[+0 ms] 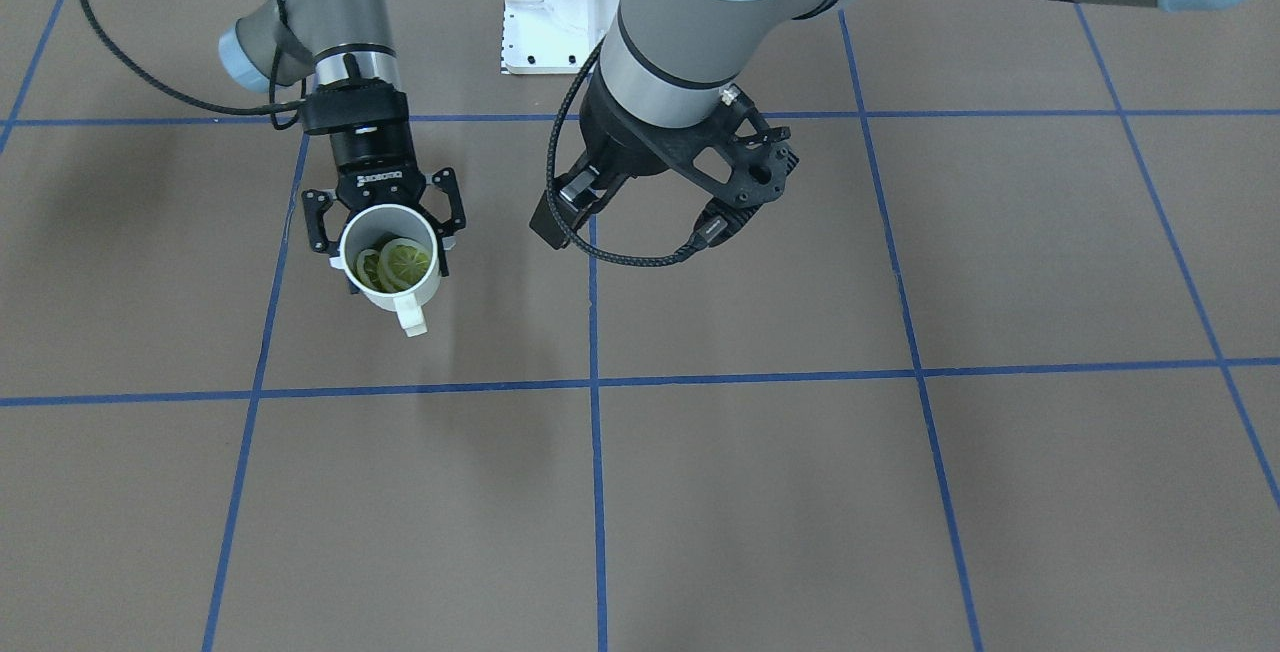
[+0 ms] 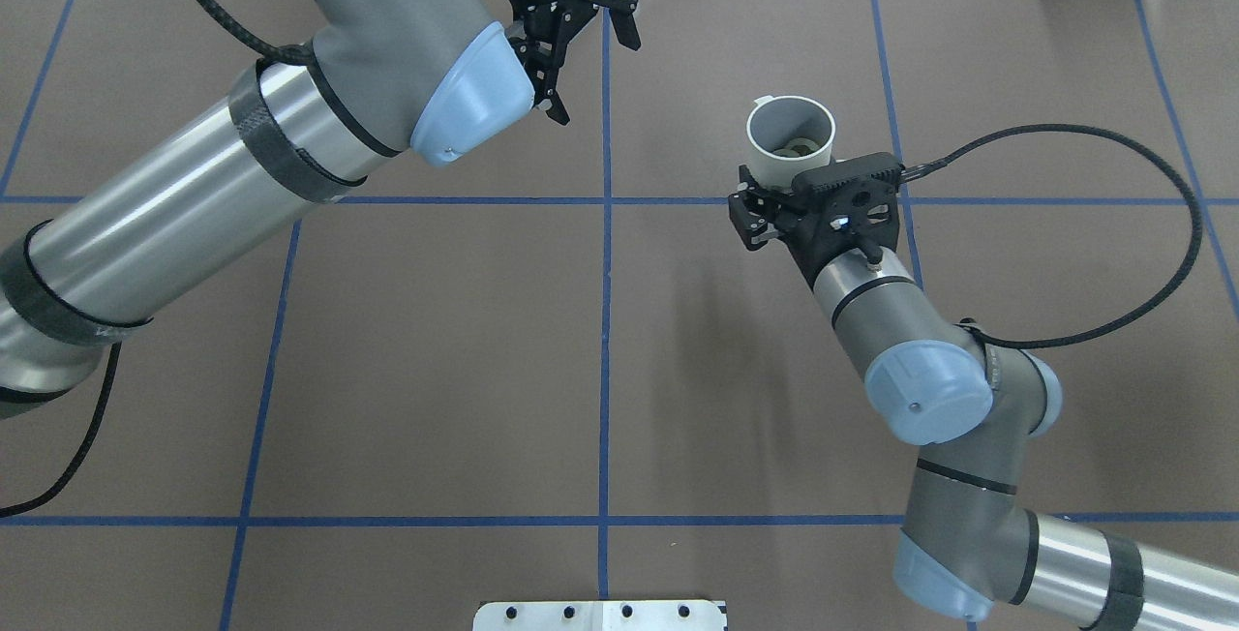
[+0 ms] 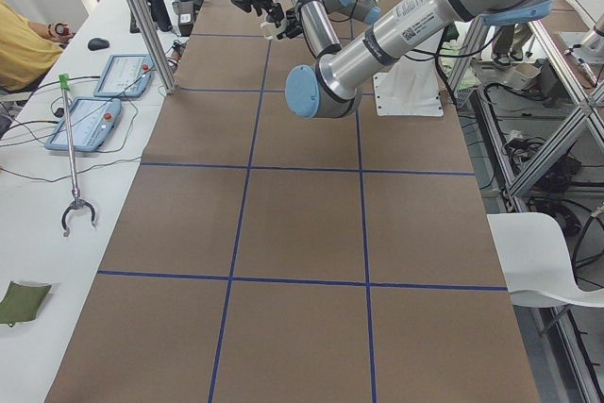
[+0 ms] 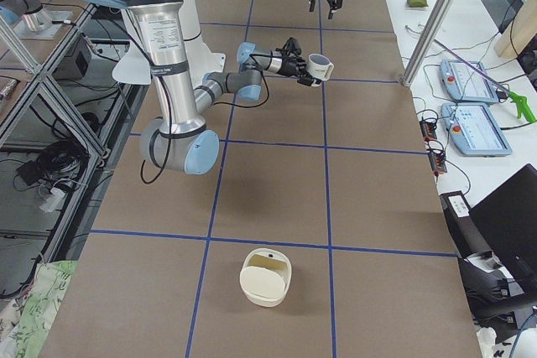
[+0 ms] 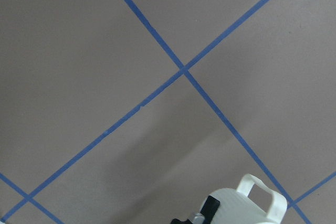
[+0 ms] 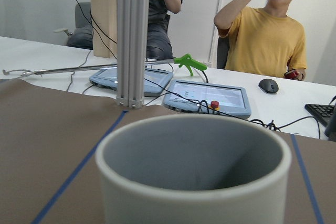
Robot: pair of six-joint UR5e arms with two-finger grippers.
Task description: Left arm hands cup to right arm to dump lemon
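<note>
Item: lemon (image 1: 405,260). Yellow-green slices, more than one by the look of it, lying in the bottom of the cup (image 1: 388,298); not yet dumped. Cup: cream-white mug, grey inside, upright with its mouth up and its blocky handle pointing away from the robot, held clear above the table (image 1: 800,492). Holder: right gripper (image 1: 392,250), fingers clamped on opposite sides of the mug wall just under the rim, handle left free. I read that side grip as chosen so the wrist can roll and tip the mouth down without the fingers blocking the contents. The right wrist view shows only rim and grey wall, no lemon, so I go by the front-facing view for the contents. Left gripper (image 2: 592,70): jaws spread, nothing between them, well apart from the cup toward the table's far edge. I judge the hand-over finished and this arm held out of the pouring path. Also listed: a cream-white round container (image 4: 266,277) on the table toward the robot's right end, well apart from the cup; whether it is the dump target I cannot tell. Remaining: the tip-out. Risk: slices clinging to the grey wall.
</note>
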